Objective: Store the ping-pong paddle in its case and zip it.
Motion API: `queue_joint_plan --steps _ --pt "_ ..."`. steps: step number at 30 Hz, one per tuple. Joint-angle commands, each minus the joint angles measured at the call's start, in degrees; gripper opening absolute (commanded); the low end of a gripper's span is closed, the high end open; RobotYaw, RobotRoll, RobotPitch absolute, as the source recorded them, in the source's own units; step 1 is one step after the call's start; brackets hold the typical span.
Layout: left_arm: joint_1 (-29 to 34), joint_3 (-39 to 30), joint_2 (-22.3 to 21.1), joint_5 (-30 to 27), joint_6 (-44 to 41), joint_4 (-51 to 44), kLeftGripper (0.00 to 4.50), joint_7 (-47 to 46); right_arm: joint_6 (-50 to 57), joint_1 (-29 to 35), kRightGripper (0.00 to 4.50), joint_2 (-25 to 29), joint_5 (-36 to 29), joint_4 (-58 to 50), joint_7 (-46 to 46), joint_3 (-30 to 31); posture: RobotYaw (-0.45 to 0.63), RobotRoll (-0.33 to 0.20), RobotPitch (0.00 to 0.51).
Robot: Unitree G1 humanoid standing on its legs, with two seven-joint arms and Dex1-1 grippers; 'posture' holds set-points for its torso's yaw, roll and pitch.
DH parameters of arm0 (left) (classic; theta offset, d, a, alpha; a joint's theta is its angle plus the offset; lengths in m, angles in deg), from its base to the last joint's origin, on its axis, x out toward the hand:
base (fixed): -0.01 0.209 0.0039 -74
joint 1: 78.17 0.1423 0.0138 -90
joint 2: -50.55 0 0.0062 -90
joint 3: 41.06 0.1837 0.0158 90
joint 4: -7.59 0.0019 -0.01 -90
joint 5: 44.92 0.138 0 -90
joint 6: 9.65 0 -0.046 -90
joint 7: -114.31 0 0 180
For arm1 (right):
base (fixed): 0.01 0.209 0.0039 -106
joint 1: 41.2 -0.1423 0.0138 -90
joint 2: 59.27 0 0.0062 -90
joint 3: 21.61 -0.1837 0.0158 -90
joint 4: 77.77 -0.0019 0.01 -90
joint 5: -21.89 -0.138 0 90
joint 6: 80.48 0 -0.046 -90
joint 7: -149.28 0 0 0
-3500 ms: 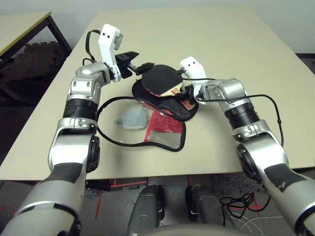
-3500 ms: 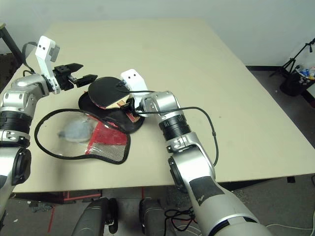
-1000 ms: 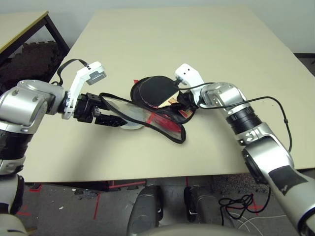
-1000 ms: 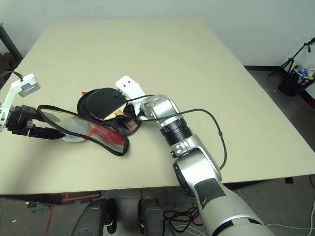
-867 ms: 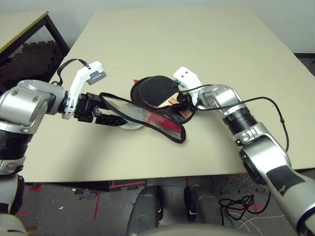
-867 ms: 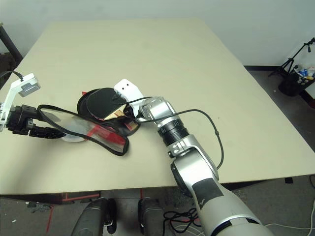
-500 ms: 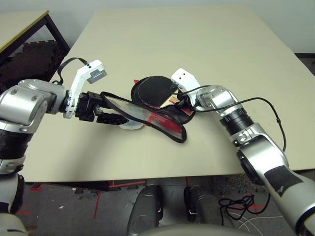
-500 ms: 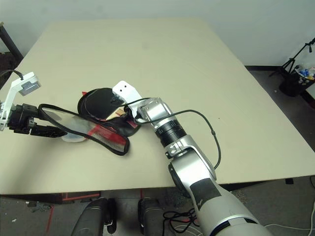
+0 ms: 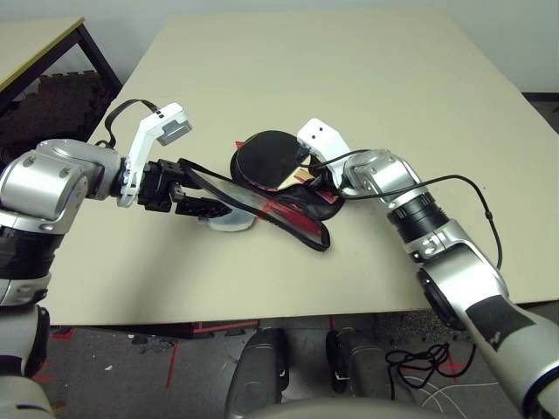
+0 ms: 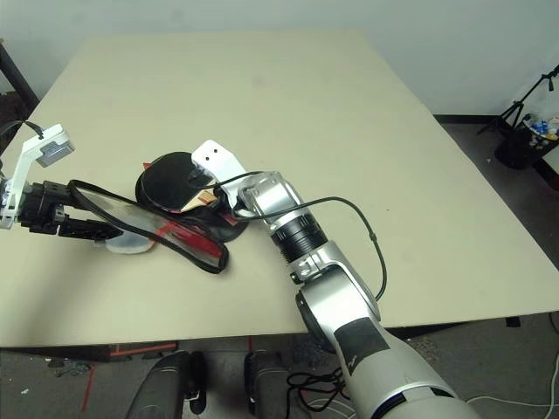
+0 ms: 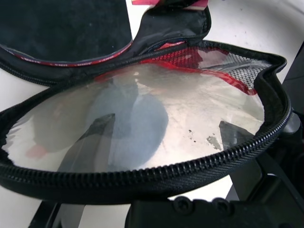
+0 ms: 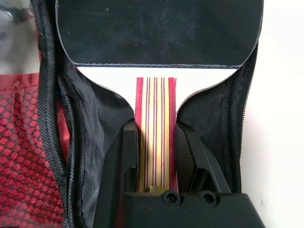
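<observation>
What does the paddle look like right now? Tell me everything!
The paddle has a round black rubber blade and a short wooden handle with red and pale stripes. It lies flat on the open case's bottom half on the table. The right pincer is shut on the handle, a finger on each side.

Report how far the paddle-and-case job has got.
Done: the case lies unzipped. In hand: the right gripper clamps the ping-pong paddle by its handle over the lower half, while the left gripper holds the lid's zipper edge up. Left: seat the paddle, close the lid, zip.
</observation>
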Motion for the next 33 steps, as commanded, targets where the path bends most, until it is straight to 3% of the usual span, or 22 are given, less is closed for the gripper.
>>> queue_joint_plan --steps 1,7,11,14,17,21,25,33 --pt "-0.9 0.8 0.4 0.4 0.4 1.1 4.50 -0.4 0.4 0.3 1.46 -0.3 -0.5 -0.3 0.1 -0.7 0.12 0.000 0.141" --pt "-5.2 0.0 4.8 2.5 3.5 6.1 4.50 -4.1 2.3 -0.6 3.33 1.4 -3.1 -3.0 1.2 -4.5 0.11 0.000 0.139" --pt "-9.8 -0.6 9.1 4.7 7.2 12.0 4.50 -7.9 1.9 -4.5 4.48 5.4 -5.3 -2.9 -0.8 -12.6 0.11 0.000 0.139" --pt "-13.6 -1.2 13.8 6.7 11.2 18.1 4.50 -12.0 -1.8 -11.2 4.48 9.9 -5.6 3.6 -8.5 -22.0 0.09 0.000 0.137" --pt "-17.0 -1.5 18.4 8.8 15.8 25.1 4.50 -15.5 -2.5 -14.9 4.48 14.1 -6.1 7.3 -11.3 -26.1 0.07 0.000 0.135" --pt "-19.9 -1.1 21.9 11.9 21.4 33.0 4.50 -18.2 5.4 -15.6 4.48 13.6 -10.9 8.8 -12.2 -32.0 0.06 0.000 0.133" --pt "-21.8 -1.8 24.2 14.1 25.8 38.1 4.50 -20.4 17.2 -10.2 4.48 11.5 -15.2 4.7 -11.8 -34.3 0.06 0.000 0.135" --pt "-17.8 -4.3 22.6 11.5 18.9 27.6 4.50 -17.8 26.0 3.2 4.48 9.0 -17.6 -3.5 -11.8 -30.2 0.07 0.000 0.138"
